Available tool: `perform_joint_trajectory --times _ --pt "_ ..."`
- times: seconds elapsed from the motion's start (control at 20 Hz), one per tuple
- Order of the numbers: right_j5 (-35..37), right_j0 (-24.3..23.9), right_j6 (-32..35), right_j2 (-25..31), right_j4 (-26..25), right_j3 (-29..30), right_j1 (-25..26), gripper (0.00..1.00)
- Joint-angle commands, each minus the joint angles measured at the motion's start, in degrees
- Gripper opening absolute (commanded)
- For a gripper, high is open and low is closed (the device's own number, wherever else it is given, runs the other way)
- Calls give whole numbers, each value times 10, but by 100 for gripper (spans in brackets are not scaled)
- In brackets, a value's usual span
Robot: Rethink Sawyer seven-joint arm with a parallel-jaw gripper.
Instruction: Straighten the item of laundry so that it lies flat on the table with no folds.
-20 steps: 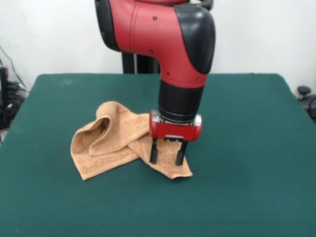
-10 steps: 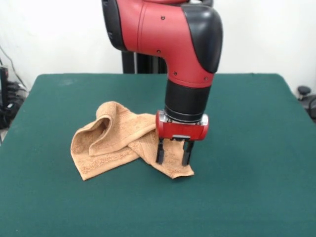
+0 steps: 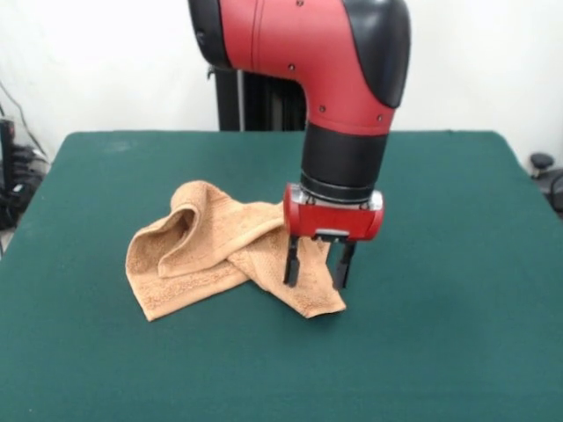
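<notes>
A tan-orange terry towel lies crumpled on the dark green table, left of centre. A raised fold loops up on its left half, and one flat corner stretches toward the front right. My gripper hangs open just above that corner, its two black fingers pointing straight down with a gap between them and nothing held. The red and black arm hides part of the towel's far right edge.
Bare green tabletop spreads widely to the right of the towel and in front of it. Cables and dark equipment sit past the table's left edge, and a dark object sits beyond its right edge.
The arm has shifted to the right and risen slightly, keeping the open gripper over the towel's front right corner. The towel has not moved.
</notes>
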Motion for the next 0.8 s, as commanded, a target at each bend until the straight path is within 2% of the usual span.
perform_joint_trajectory --times 0.05,0.4,0.8 --pt "52 25 116 46 29 36 -8 100" --pt "58 45 133 38 45 36 -8 100" --pt "45 50 124 38 52 32 6 100"
